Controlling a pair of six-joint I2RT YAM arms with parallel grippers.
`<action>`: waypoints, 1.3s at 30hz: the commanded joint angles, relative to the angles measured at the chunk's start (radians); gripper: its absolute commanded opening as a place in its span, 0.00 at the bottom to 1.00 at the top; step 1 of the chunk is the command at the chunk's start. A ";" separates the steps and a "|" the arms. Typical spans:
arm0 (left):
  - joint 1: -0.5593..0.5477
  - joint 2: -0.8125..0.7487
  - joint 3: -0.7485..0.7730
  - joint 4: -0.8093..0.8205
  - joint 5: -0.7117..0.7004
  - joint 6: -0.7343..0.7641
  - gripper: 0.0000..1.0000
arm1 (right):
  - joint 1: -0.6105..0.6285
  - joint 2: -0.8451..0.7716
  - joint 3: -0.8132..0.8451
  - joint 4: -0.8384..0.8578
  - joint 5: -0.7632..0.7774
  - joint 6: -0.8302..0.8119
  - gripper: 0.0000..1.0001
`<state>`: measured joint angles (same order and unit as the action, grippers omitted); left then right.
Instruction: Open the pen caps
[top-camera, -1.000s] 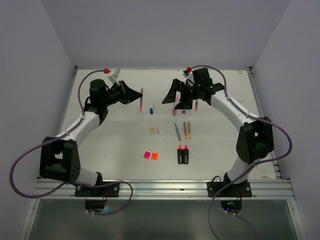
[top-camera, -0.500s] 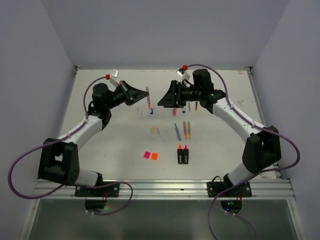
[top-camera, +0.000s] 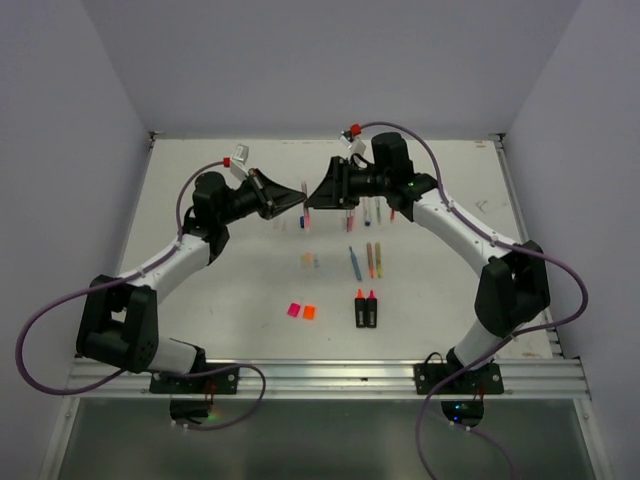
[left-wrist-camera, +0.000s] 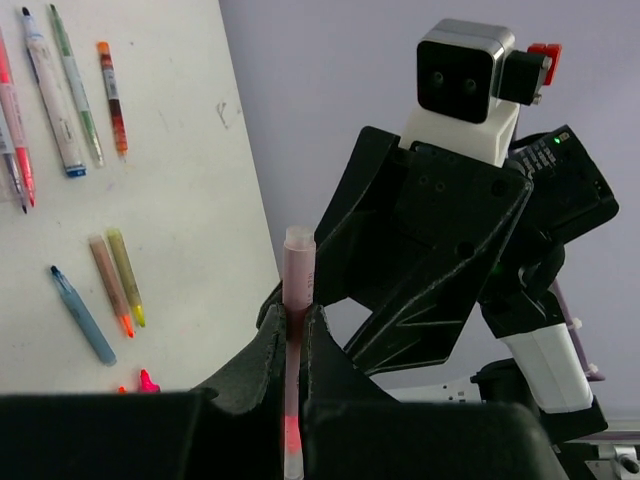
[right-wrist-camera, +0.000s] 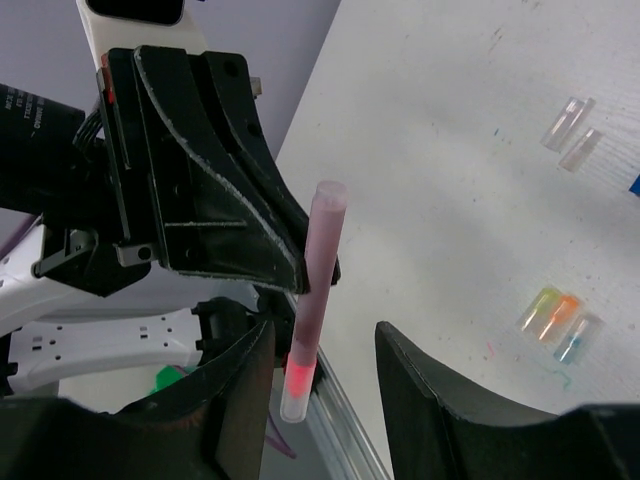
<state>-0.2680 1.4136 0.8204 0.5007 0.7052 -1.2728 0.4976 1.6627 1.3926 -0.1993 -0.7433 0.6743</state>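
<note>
Right end effector (right-wrist-camera: 325, 335) has swung in from its own side of the tabletop (top-camera: 430, 290) to face the left end effector (left-wrist-camera: 295, 312), and its jaws have drawn in from wide to about half. They now flank the near end of the pink pen (right-wrist-camera: 318, 270) without pinching it: a gap shows on both sides, smaller on the left of the right wrist view. The left end effector has meanwhile carried that pen toward the middle and stays clamped tight on its barrel, holding it roughly level, clear of the tabletop.

The pen's clear near end (right-wrist-camera: 292, 395), with a red glow inside, looks like the cap, though I cannot be sure which end it is. The two arms are set for a handover: the right closes on the pen, and the left lets go.

On the tabletop, a pink and an orange highlighter cap (top-camera: 301, 311) already lie loose, apart from the black highlighters (top-camera: 366, 310), so part of the job seems done.
</note>
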 joint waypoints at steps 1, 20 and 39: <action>-0.028 -0.001 0.003 0.042 0.031 -0.028 0.00 | 0.012 0.023 0.051 0.047 0.013 0.011 0.48; -0.036 -0.011 0.072 0.022 0.004 0.119 0.24 | 0.035 0.028 0.020 0.029 0.027 0.070 0.00; -0.063 -0.093 0.096 -0.214 0.003 0.584 0.26 | -0.062 0.043 0.117 -0.069 0.048 0.103 0.00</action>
<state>-0.3077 1.2934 0.9184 0.2714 0.6510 -0.7177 0.4278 1.7103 1.4540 -0.2886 -0.6941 0.7479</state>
